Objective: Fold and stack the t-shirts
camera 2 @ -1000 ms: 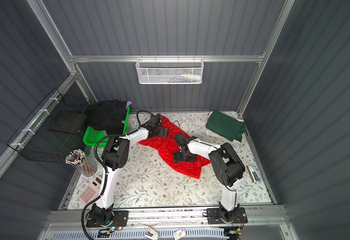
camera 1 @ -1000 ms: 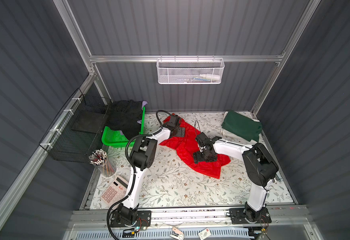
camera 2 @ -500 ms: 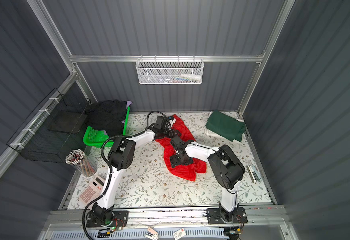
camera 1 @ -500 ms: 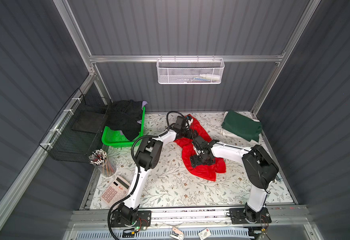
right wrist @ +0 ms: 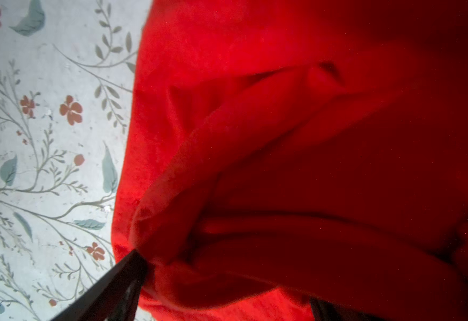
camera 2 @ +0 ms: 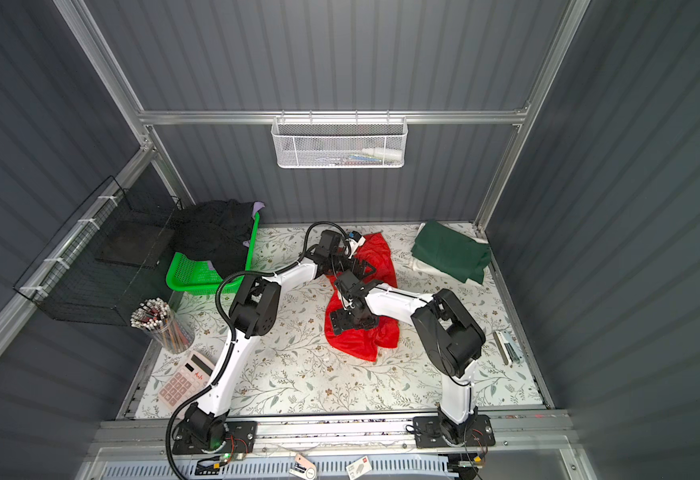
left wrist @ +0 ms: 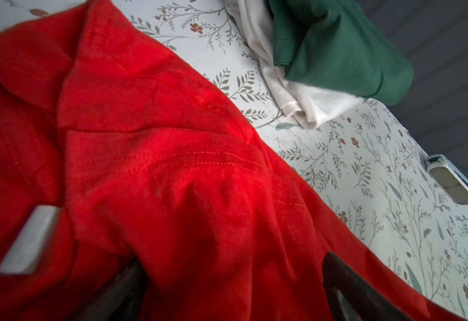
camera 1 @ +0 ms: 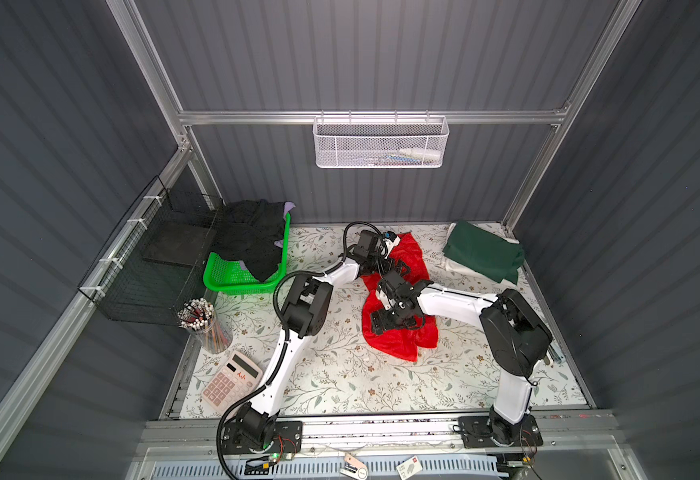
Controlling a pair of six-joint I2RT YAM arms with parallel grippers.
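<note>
A bright red t-shirt [camera 1: 394, 345] [camera 2: 356, 340] lies bunched and doubled over at the middle of the table. My left gripper [camera 1: 398, 269] [left wrist: 232, 283] is open over its far end, with red cloth heaped between the spread fingers. My right gripper [camera 1: 386, 326] [right wrist: 224, 300] is open over the near part, a thick fold of red t-shirt [right wrist: 282, 139] between its fingers. A folded dark green t-shirt [camera 1: 483, 251] [left wrist: 338, 55] rests on a white t-shirt [camera 1: 454, 266] [left wrist: 296, 91] at the back right. A black t-shirt [camera 1: 252, 237] and a lavender one [camera 1: 288, 206] hang over the green basket [camera 1: 236, 282].
A cup of pencils [camera 1: 207, 324] and a calculator [camera 1: 232, 382] stand at the front left. A black wire basket [camera 1: 157, 257] hangs on the left wall and a white mesh basket [camera 1: 379, 141] on the back wall. A small white device [camera 2: 508, 347] lies by the right edge.
My left gripper moved to the right and turned, and the red shirt's left part went over onto the rest, leaving it narrower and bunched. My right gripper shifted a little left and nearer.
</note>
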